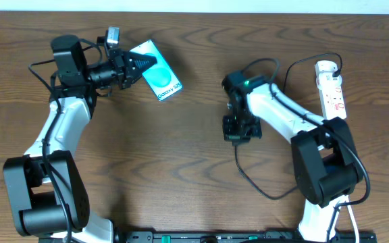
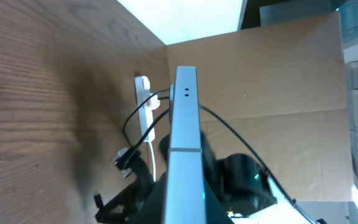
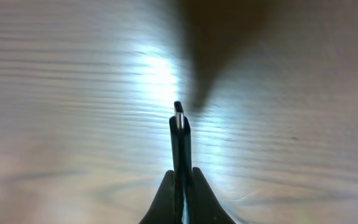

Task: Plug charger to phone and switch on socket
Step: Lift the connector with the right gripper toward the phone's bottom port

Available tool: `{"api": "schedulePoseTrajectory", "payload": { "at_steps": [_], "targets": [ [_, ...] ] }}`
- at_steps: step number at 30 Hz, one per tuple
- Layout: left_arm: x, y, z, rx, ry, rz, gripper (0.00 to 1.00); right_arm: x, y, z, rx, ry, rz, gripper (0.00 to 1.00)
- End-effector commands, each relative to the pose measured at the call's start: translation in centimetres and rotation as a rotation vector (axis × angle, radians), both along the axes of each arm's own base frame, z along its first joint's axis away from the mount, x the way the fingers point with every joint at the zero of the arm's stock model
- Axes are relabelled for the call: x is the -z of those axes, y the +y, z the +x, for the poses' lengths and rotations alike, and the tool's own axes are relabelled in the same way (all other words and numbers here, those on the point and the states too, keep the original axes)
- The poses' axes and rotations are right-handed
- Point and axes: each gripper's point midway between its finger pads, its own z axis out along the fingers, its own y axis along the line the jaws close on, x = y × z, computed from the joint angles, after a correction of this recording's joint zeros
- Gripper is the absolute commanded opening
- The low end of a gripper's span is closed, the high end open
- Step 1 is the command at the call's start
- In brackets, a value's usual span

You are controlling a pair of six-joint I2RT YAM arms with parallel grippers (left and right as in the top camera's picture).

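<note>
The phone (image 1: 161, 79), with its cyan screen, lies tilted at the upper left. My left gripper (image 1: 140, 66) is shut on its left end. In the left wrist view the phone (image 2: 185, 118) shows edge-on as a grey slab rising from the jaws (image 2: 173, 208). My right gripper (image 1: 239, 129) is at mid-table, shut on the charger's plug. In the right wrist view the slim plug tip (image 3: 178, 118) sticks out of the shut fingers (image 3: 180, 186) over bare wood. The charger's thin black cable (image 1: 262, 189) loops toward the front. The white socket (image 1: 331, 86) lies at the far right.
The socket also shows in the left wrist view (image 2: 143, 93), with a black cable running to it and a brown cardboard wall (image 2: 260, 74) behind. The right arm's white link (image 1: 282, 111) lies between the gripper and the socket.
</note>
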Motion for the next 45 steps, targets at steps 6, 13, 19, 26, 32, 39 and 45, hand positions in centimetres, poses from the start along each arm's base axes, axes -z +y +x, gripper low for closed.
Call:
{"api": "schedulePoseTrajectory", "payload": {
  "at_steps": [6,13,19,26,32,39,45],
  "targets": [
    [-1.1,2.5,-0.9,0.036,-0.033,-0.043,0.07,-8.5,7.4,0.5,-0.367,-0.064,0.667,0.01],
    [-1.8,3.0,-1.7,0.083,-0.057,-0.068,0.07,-12.8,9.2,-2.4,-0.552,-0.090,0.983,0.01],
    [-2.0,3.0,-1.7,0.085,-0.044,-0.076,0.07,-14.8,10.0,-2.7,-0.569,-0.128,1.125,0.01],
    [-3.7,1.7,-1.6,0.121,-0.077,-0.080,0.07,-18.0,11.5,-2.1,-0.531,-0.193,1.330,0.01],
    [-5.7,-0.6,-1.8,0.163,-0.161,-0.072,0.08,-19.6,12.0,-1.7,-0.515,-0.229,1.432,0.01],
    [-6.7,-2.3,-2.3,0.201,-0.215,-0.070,0.07,-20.6,12.3,-1.4,-0.516,-0.260,1.495,0.01],
    [-6.7,-2.3,-2.3,0.201,-0.204,-0.073,0.07,-20.8,12.3,-1.3,-0.522,-0.275,1.512,0.01]
  ]
}}
